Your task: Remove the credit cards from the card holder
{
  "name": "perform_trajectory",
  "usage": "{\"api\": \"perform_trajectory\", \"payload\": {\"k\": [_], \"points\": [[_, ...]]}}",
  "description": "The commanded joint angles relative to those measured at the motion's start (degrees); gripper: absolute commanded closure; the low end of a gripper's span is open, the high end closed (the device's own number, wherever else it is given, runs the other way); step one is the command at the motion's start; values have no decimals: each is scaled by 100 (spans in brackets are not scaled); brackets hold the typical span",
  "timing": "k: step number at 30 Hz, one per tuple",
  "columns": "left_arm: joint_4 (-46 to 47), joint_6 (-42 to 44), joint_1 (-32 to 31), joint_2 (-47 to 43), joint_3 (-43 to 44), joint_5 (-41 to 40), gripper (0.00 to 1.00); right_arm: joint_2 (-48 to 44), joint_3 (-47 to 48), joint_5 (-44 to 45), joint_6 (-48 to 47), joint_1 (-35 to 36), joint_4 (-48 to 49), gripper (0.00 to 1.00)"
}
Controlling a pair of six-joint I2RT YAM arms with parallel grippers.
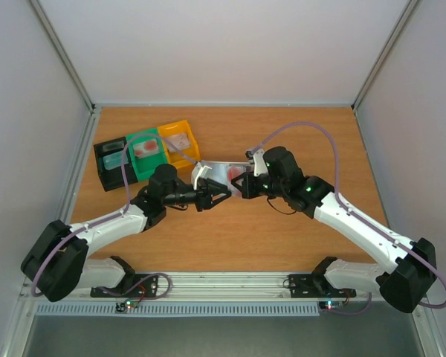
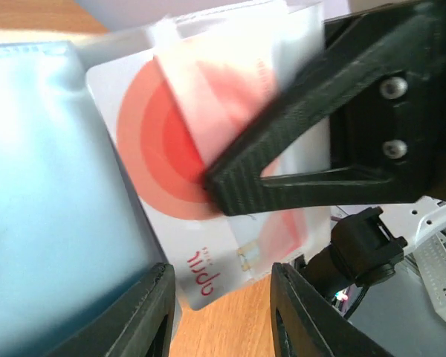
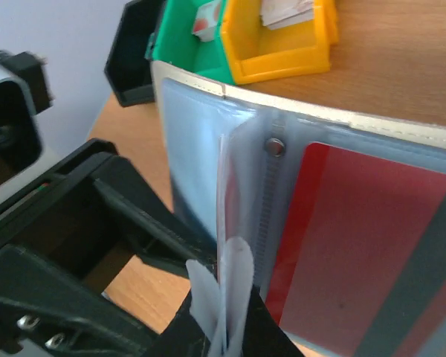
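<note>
The card holder hangs in the air between both arms above the table's middle. My right gripper is shut on the holder's folded edge, seen as whitish flaps between its fingers in the right wrist view. A red card sits in the holder's right pocket. In the left wrist view a white card with reddish circles sticks down out of the pale blue sleeve. My left gripper is open, its jaws on either side of the card's lower corner without touching it. It also shows in the top view.
A black bin, a green bin and a yellow bin stand in a row at the back left, with small items inside. They also show in the right wrist view, green and yellow. Grey walls enclose the wooden table.
</note>
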Motion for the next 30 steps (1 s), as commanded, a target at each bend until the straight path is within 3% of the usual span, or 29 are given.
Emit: {"api": "perform_trajectory", "payload": {"k": [1, 6, 13, 17, 19, 22, 26, 29, 30], "points": [[-171, -13, 4, -86, 118, -269, 64, -181, -135, -827, -400, 2, 828, 99], [-21, -142, 230, -128, 66, -135, 64, -472, -419, -1462, -595, 2, 1345, 99], [1892, -793, 380, -221, -200, 1160, 71, -634, -472, -1592, -874, 1, 1255, 99], [2005, -819, 393, -282, -145, 1356, 72, -634, -493, -1717, -948, 1, 1315, 99], [2101, -805, 409, -318, -123, 1434, 78, -616, -500, -1720, -949, -5, 1313, 99], [2012, -777, 432, -350, -95, 1482, 99, -659, -552, -1630, -922, -6, 1302, 99], [1794, -916, 521, -355, -137, 1436, 100, -742, -660, -1601, -787, -88, 1347, 99], [1455, -974, 583, -364, -197, 1213, 100, -725, -760, -1473, -685, -175, 1254, 84], [1242, -946, 594, -352, -208, 1093, 100, -697, -818, -1455, -637, -209, 1246, 74]]}}
